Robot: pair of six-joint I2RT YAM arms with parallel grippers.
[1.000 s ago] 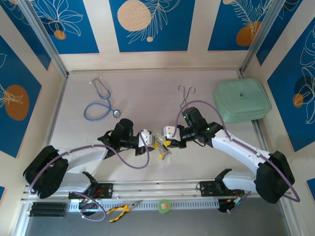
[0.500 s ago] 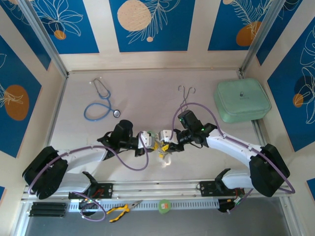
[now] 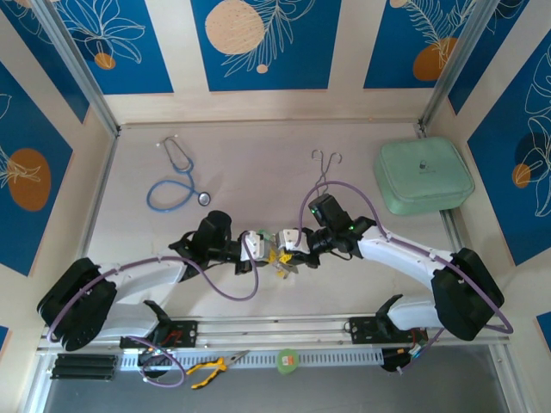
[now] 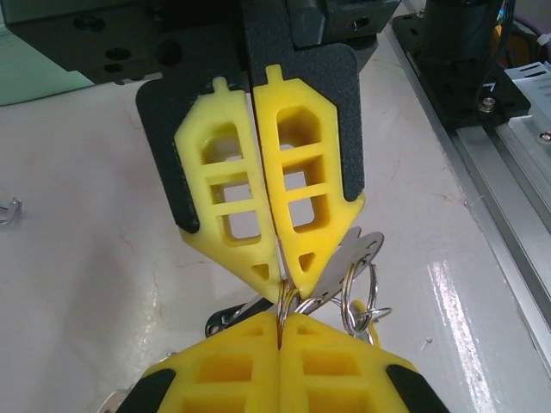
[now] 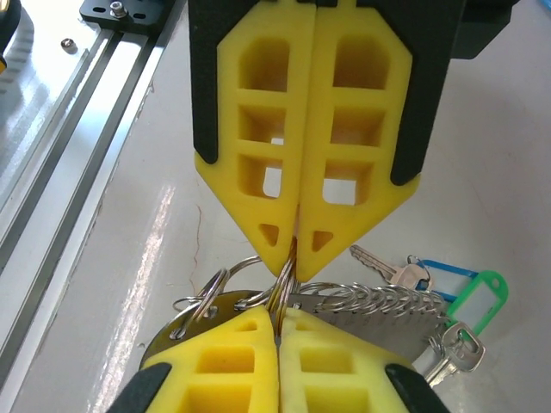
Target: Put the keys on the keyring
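The keyring (image 5: 379,314) is a flat metal plate with a row of small rings and one split ring (image 5: 282,280). My right gripper (image 5: 277,317) is shut on that split ring from the right. My left gripper (image 5: 294,249) is shut on the same ring from the opposite side, tip to tip. In the left wrist view my left gripper (image 4: 281,323) pinches the ring (image 4: 288,301) under the right gripper (image 4: 280,275). A silver key (image 5: 379,262) with a blue tab (image 5: 443,274) hangs from the keyring beside a green tab (image 5: 478,297) and a second key (image 5: 456,348). From above, both grippers meet at the keyring (image 3: 281,258).
A blue stethoscope (image 3: 176,185) lies at the back left, thin forceps (image 3: 325,168) at the back middle, and a mint-green case (image 3: 424,175) at the back right. Metal rails (image 3: 275,331) run along the near edge, with pliers (image 3: 211,368) and a green roll (image 3: 287,360) in front.
My right gripper has moved left to meet the left gripper and has shut on the split ring. The left gripper has stayed shut and barely moved.
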